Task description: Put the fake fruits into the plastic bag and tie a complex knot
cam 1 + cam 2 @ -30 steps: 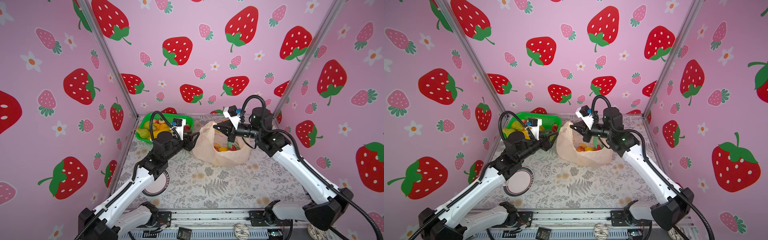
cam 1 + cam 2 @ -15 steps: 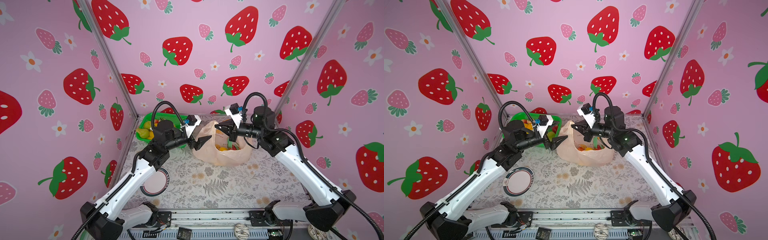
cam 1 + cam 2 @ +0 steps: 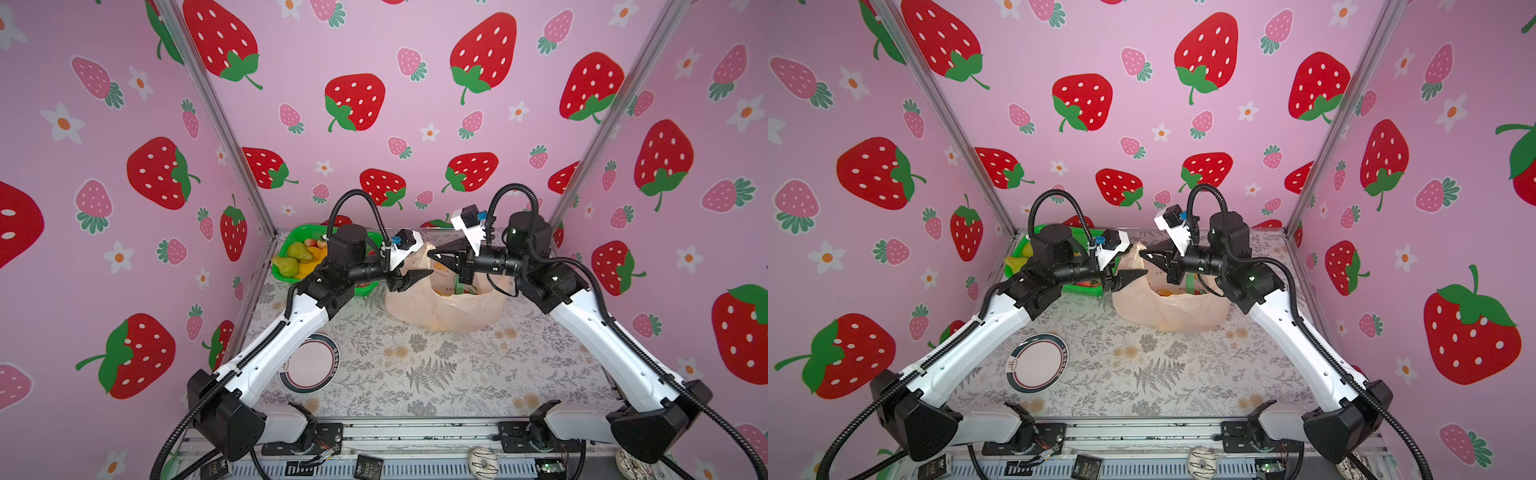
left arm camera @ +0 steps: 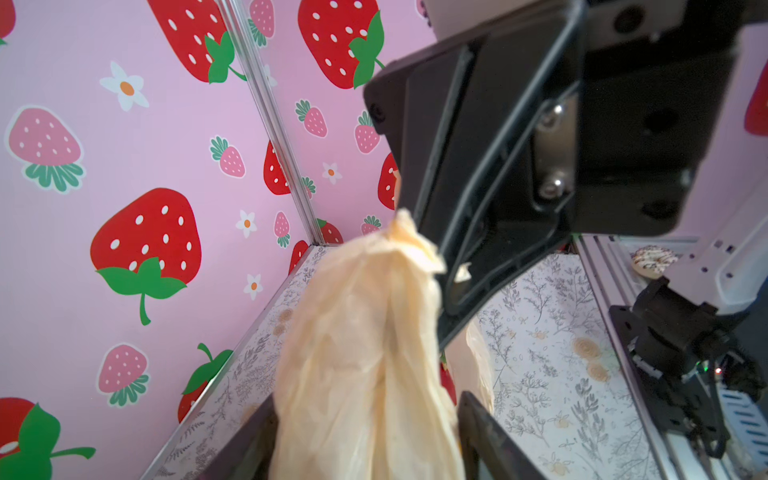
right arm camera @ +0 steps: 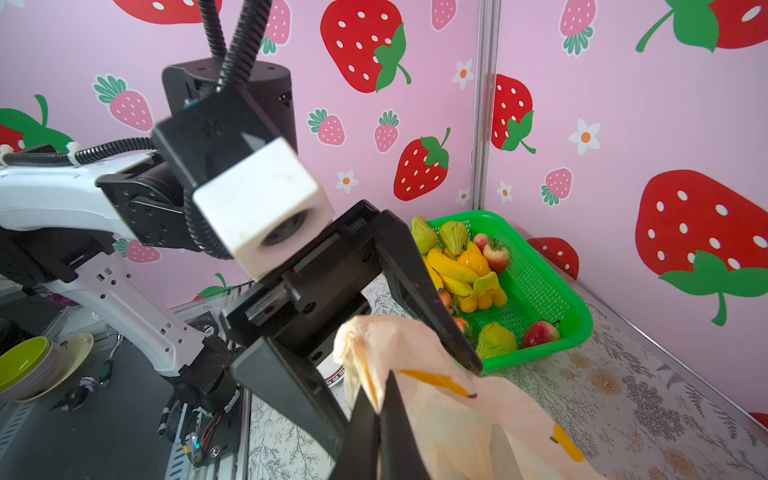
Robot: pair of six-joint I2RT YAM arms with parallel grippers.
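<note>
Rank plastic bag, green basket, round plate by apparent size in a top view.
1. plastic bag: largest, but only narrowly.
2. green basket: close to the bag; it is partly hidden behind the left arm and sits farther back, so this order is unsure.
3. round plate: clearly smallest, also partly under the arm.

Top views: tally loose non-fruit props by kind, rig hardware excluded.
plastic bag: 1
green basket: 1
plate: 1
doughnuts: 2
Total: 5
</note>
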